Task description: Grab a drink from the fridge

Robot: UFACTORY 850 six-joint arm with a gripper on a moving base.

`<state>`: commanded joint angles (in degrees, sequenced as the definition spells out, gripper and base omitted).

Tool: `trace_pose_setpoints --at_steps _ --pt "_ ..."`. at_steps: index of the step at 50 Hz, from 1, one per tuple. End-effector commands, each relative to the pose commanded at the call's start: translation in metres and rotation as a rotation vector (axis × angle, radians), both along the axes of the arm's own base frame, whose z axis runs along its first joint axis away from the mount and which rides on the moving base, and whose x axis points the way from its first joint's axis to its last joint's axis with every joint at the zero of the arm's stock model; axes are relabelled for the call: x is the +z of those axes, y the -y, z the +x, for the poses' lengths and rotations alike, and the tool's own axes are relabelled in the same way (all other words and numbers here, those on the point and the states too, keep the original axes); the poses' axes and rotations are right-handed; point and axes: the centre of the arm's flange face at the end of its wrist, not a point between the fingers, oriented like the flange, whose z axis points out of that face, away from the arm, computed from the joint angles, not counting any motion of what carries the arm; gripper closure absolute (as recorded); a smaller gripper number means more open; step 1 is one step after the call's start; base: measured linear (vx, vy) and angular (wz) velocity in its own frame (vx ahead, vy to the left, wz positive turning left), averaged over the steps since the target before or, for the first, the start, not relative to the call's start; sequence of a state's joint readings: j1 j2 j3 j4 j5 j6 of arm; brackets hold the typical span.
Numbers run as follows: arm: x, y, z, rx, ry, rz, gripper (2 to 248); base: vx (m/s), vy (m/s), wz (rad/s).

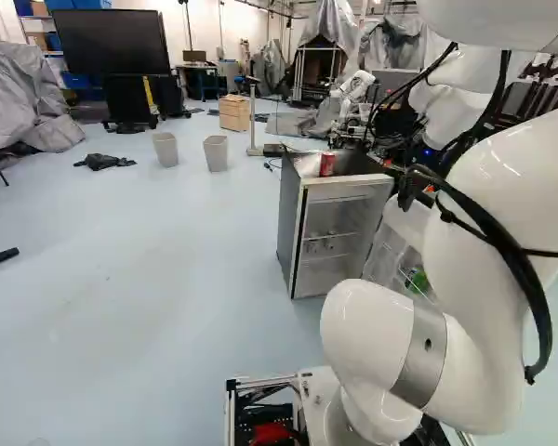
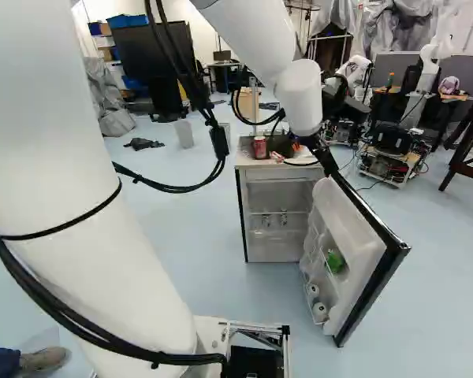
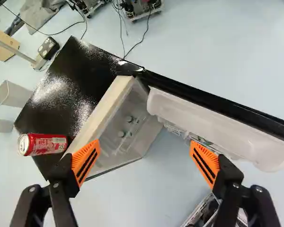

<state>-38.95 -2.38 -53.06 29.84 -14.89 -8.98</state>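
My gripper [image 1: 410,186] hangs over the fridge's front edge and opened door in the left base view. In the wrist view the gripper [image 3: 146,155] is open, its orange-padded fingers wide apart with nothing between them. The small fridge [image 2: 243,197] stands with its door [image 2: 368,236] swung out. A red can [image 3: 48,144] lies in view on the black fridge top, beside one finger; the right base view shows this can [image 2: 259,147] upright. Small clear items [image 2: 284,218] stand on an inner shelf. The door rack holds a green item [image 2: 335,261] and white round items [image 2: 319,309].
Two bins [image 1: 216,153] and a wooden box [image 1: 233,112] stand beyond the fridge, near a post on a base [image 3: 39,61]. Another robot [image 2: 435,59] and a cart of equipment [image 2: 390,163] are farther back. A person's shoe [image 2: 44,359] shows near the base.
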Motion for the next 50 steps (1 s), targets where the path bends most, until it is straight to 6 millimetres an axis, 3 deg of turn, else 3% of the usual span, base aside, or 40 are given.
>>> trace_pose_setpoints --at_steps 50 --pt "0.0 0.088 -0.018 -0.147 0.005 -0.003 3 0.0 0.0 0.0"
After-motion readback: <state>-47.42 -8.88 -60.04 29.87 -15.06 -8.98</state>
